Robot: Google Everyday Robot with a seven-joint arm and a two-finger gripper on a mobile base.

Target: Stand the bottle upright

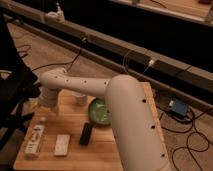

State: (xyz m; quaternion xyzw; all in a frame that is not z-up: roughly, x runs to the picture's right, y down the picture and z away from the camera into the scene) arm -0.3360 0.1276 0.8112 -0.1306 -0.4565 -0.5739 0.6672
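The bottle [35,138] lies on its side at the left end of the wooden table [75,160]. It is slim and whitish, with a white cap pointing to the far side and a pale label. My white arm sweeps in from the lower right across the table. The gripper [46,101] is at the arm's left end, over the table's far left part, above and behind the bottle and apart from it.
A flat white block [62,145] and a black remote [86,134] lie right of the bottle. A green bowl [98,111] and a white cup [80,98] are partly hidden by the arm. A black chair [12,95] stands left. Cables lie on the floor.
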